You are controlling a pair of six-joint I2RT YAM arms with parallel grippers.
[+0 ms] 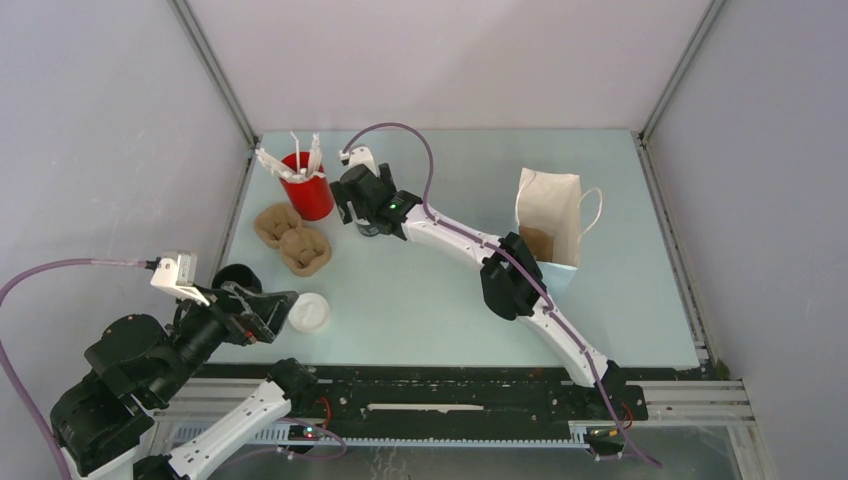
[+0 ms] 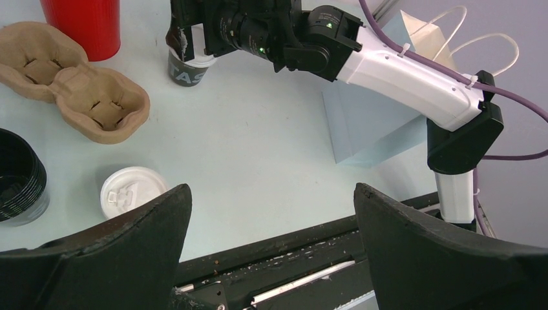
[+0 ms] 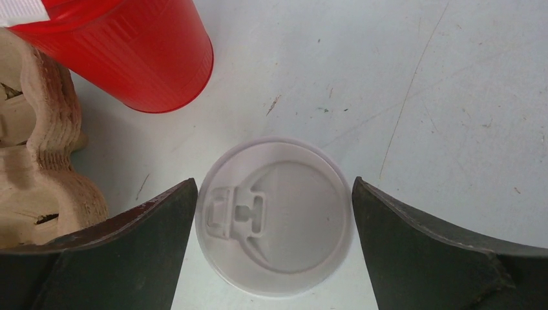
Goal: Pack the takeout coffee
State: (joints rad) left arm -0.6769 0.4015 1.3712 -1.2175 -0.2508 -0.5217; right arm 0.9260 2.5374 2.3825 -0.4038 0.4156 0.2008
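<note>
The takeout coffee (image 3: pixel 274 223), a small black cup with a round white lid, stands upright beside the red cup. It also shows in the left wrist view (image 2: pixel 187 68), with white lettering on its side. My right gripper (image 3: pixel 274 184) hangs right over it, open, one finger on each side of the lid and a narrow gap to each. In the top view the right gripper (image 1: pixel 366 212) hides most of the cup. My left gripper (image 2: pixel 273 188) is open and empty at the front left (image 1: pixel 275 310). The light blue paper bag (image 1: pixel 550 225) stands open at the right.
A red cup with white cutlery (image 1: pixel 308 188) stands just left of the coffee. A brown pulp cup tray (image 1: pixel 295 240) lies in front of it. A loose white lid (image 1: pixel 310 313) and a stack of black cups (image 2: pixel 19 174) sit by my left gripper.
</note>
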